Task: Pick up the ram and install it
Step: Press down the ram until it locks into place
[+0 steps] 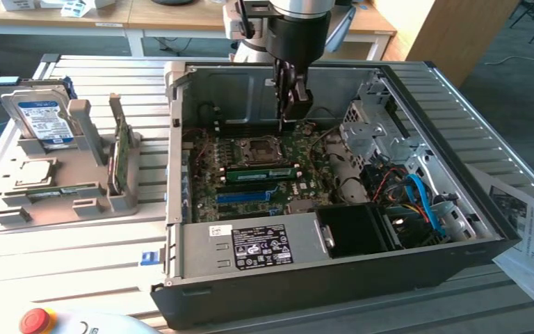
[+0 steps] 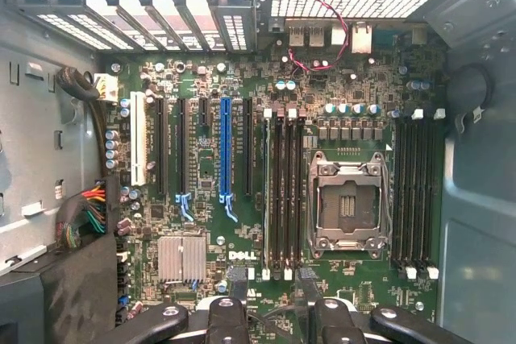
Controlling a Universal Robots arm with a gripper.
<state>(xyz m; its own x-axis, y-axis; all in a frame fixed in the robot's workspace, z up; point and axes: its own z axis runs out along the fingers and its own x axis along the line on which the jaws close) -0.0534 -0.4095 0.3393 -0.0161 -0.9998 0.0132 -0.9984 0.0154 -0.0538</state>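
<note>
Exterior view: gripper [image 1: 291,117] part open, empty, low over the motherboard [image 1: 209,200]; ram [image 1: 262,172] stands in a slot beside the CPU socket [image 1: 258,147]. Risk: one end possibly unlatched, leaving it crooked.

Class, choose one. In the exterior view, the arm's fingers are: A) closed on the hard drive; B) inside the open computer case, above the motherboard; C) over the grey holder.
B: the fingers hang inside the computer case, over the motherboard, apart and empty.
</note>
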